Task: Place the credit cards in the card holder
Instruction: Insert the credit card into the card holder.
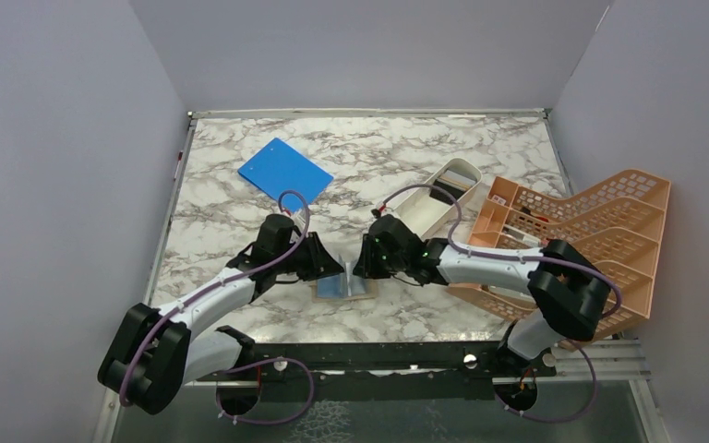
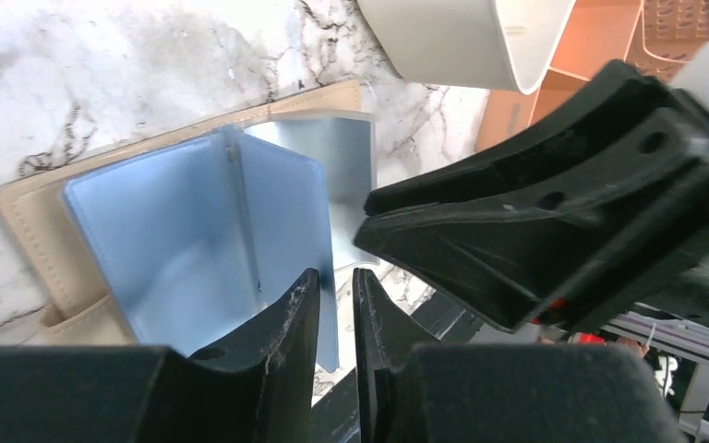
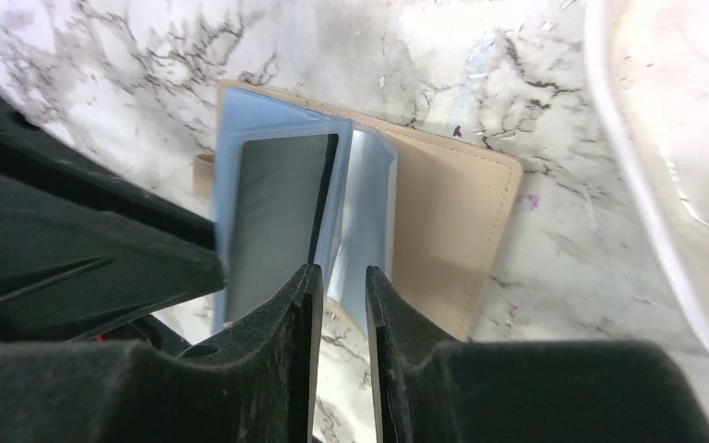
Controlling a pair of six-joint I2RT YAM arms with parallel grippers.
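Both grippers, left gripper (image 2: 337, 305) and right gripper (image 3: 340, 295), stand narrow at the open card holder (image 3: 448, 212), seemingly pinching its sleeves; grip uncertain. One dark card (image 3: 277, 212) is pocketed; remaining cards are visible in the white tray.

Card holder (image 1: 346, 287) between claws; tray (image 1: 438, 197) behind.

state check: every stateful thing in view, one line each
card holder: open, flat on the table, clear sleeves fanned up
dark card: inside a sleeve
left gripper: narrow gap, at a sleeve edge, grip unclear
right gripper: narrow gap, at a sleeve edge, grip unclear
white tray: upright
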